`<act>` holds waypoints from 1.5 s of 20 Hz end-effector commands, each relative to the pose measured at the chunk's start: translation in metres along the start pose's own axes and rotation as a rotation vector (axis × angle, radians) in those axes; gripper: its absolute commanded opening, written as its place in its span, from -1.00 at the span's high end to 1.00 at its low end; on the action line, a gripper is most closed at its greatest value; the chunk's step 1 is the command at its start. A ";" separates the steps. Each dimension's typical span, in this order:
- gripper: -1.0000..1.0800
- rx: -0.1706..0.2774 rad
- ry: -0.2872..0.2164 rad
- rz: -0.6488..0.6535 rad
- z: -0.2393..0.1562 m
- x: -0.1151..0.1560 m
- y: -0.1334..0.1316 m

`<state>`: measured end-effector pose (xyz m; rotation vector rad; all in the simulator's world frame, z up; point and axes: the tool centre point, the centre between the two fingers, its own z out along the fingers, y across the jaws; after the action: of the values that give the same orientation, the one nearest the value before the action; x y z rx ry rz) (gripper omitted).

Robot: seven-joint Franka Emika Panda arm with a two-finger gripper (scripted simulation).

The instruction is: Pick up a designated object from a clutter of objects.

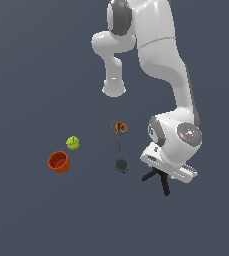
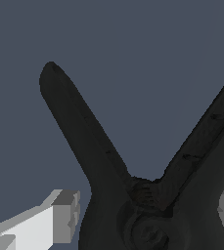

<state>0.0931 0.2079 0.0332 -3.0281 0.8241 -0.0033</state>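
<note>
Exterior view: flat, uniform slate-grey surface point(image 1: 26, 220) filling everything, no walls, edges or horizon visible, no texture, only faint soft shading under the objects. White Panda arm point(image 1: 161, 55) reaching down from the top, wrist bent low toward the near right. Gripper point(image 1: 162, 172) right down over the black spring clamp point(image 1: 158, 179), only the two splayed black handles poking out beneath the white hand, one toward the exterior view's left, one pointing nearer. Clamp at the near right of the clutter, just right of the dark round disc point(image 1: 121, 164). Orange-handled scissors point(image 1: 119, 131) lying farther back, thin blades running toward the disc, loops at the far end. Yellow-green ball point(image 1: 73, 143) well to the left, orange-red cup point(image 1: 59, 162) just near and left of the ball, upright, mouth open upward.

Wrist view: clamp point(image 2: 133, 195) filling most of the picture, handles spreading in a wide V against the same plain grey ground, round pivot boss at the join. Pale grey fingers point(image 2: 64, 217) flanking the clamp body on either side, spread wide enough to straddle it, a small gap on at least one side; cannot tell whether the pads touch it, nor whether the clamp rests on the surface or hangs clear of it.
</note>
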 end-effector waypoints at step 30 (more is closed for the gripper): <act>1.00 0.001 -0.001 0.002 -0.187 -0.012 0.203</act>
<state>-0.0141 0.0483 0.2075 -3.0270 0.8275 -0.0002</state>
